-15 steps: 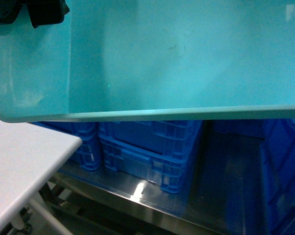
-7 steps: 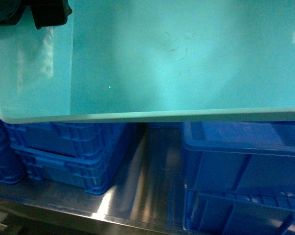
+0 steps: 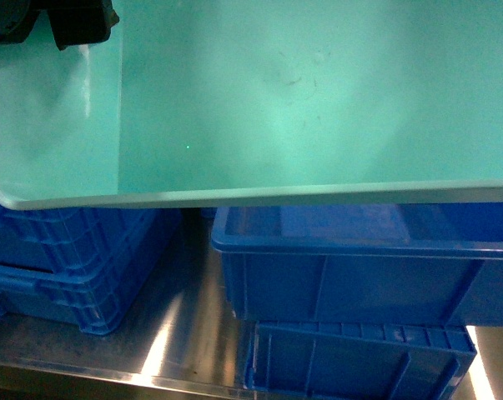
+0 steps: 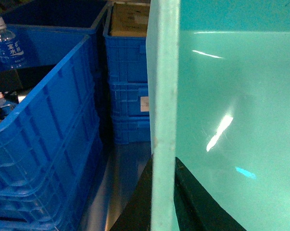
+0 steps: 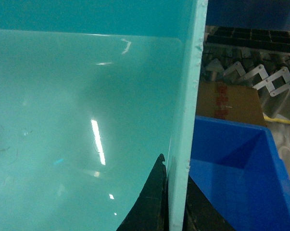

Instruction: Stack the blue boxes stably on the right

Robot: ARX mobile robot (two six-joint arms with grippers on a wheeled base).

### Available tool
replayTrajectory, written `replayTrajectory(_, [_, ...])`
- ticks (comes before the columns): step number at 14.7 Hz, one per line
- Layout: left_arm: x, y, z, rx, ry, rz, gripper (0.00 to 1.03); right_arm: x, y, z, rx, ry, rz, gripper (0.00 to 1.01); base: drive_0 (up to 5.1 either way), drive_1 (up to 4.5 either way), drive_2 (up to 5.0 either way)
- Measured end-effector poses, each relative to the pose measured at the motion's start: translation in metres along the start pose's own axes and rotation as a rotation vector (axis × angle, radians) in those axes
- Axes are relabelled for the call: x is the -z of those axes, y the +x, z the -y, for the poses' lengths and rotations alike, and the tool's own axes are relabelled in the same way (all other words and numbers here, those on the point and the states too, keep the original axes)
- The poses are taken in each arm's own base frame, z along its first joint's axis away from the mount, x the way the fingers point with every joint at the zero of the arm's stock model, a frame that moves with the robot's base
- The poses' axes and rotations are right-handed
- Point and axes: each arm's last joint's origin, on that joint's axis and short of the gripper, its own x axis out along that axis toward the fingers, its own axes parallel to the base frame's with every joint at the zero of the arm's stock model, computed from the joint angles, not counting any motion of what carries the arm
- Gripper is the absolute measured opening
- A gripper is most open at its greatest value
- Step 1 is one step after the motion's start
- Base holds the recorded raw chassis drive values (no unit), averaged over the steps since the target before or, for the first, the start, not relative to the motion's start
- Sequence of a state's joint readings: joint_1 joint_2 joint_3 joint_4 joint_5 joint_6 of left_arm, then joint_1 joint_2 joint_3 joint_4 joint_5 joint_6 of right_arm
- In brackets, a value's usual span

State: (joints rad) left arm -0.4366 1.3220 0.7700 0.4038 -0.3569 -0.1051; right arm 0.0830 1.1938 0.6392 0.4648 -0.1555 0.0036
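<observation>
The light turquoise blue box (image 3: 301, 100) hangs close in front of the head camera and fills the upper head view. My left gripper (image 4: 163, 161) is shut on its left rim (image 4: 163, 96), one black finger on each side of the wall. My right gripper (image 5: 176, 166) is shut on its right rim (image 5: 188, 96) in the same way. Below it, toward the right, the larger dark blue box (image 3: 359, 275) sits open on a ribbed crate. Its inside shows just right of the turquoise wall, dark blue box (image 5: 231, 168).
Ribbed dark blue crates (image 3: 67, 258) stand at the left on a steel shelf (image 3: 184, 333), and another ribbed crate (image 3: 359, 362) lies under the dark tub. A water bottle (image 4: 5, 45) and a cardboard box (image 4: 130, 19) sit in crates at the left. Another cardboard box (image 5: 229, 103) lies behind.
The scene under the turquoise box has slid left. The white table has left the view, and the dark blue box now lies below the turquoise one. Both grips are unchanged.
</observation>
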Motion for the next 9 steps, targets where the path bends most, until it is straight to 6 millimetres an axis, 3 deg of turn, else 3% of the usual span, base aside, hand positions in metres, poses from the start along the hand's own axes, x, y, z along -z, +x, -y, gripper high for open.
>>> replayTrajectory(9, [-0.0001,0.0000,0.0001,0.002,0.000,0.001,0.08,0.0005,0.0003,0.0001,0.000,0.000,-0.002,0.02,4.5,-2.19,-2.2])
